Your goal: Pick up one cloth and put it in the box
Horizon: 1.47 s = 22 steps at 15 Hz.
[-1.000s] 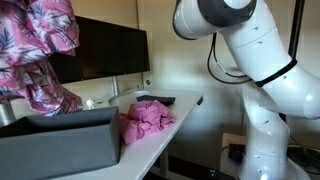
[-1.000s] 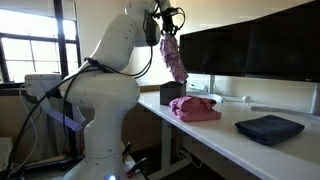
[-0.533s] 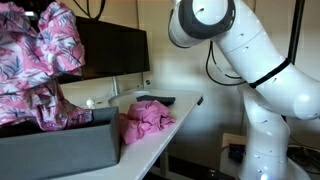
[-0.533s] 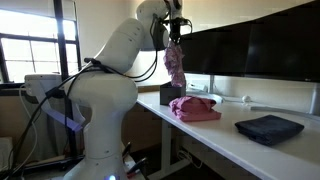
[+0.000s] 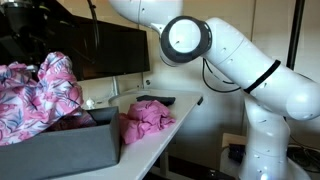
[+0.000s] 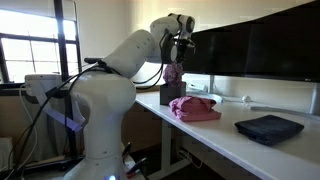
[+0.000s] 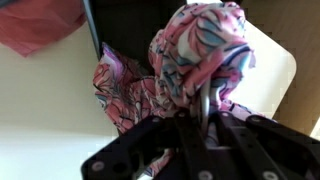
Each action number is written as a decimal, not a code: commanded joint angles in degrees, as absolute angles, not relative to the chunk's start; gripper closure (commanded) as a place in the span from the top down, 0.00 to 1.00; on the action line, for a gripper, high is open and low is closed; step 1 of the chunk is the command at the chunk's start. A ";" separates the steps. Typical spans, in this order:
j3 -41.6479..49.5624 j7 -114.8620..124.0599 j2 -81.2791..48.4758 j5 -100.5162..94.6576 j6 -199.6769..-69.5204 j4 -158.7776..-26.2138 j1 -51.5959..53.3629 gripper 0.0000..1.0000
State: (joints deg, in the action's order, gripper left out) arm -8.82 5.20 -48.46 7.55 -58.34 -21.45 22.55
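Note:
A pink floral cloth (image 5: 38, 95) hangs from my gripper and sinks into the dark grey box (image 5: 60, 148) at the near end of the white table; in an exterior view it shows small above the box (image 6: 174, 75). In the wrist view my gripper (image 7: 203, 112) is shut on the floral cloth (image 7: 190, 50), with the box's dark inside behind it. A plain pink cloth (image 5: 146, 119) lies in a heap on the table beside the box, also in an exterior view (image 6: 196, 107). A dark blue cloth (image 6: 269, 127) lies folded further along the table.
Large dark monitors (image 6: 250, 50) stand along the back of the white table (image 6: 230, 140). The robot's white base (image 6: 95, 120) stands off the table's long front side. A window (image 6: 25, 50) is behind it.
The arm has moved down with the floral cloth. The cloth hung just above the box a second ago and now its lower part is inside the box.

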 commanded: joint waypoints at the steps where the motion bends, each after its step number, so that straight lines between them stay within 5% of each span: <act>1: -9.62 10.49 -50.67 9.86 -56.76 -21.52 20.93 0.12; 22: 0.59 26.40 -59.91 -2.34 -54.42 -20.89 27.08 0.11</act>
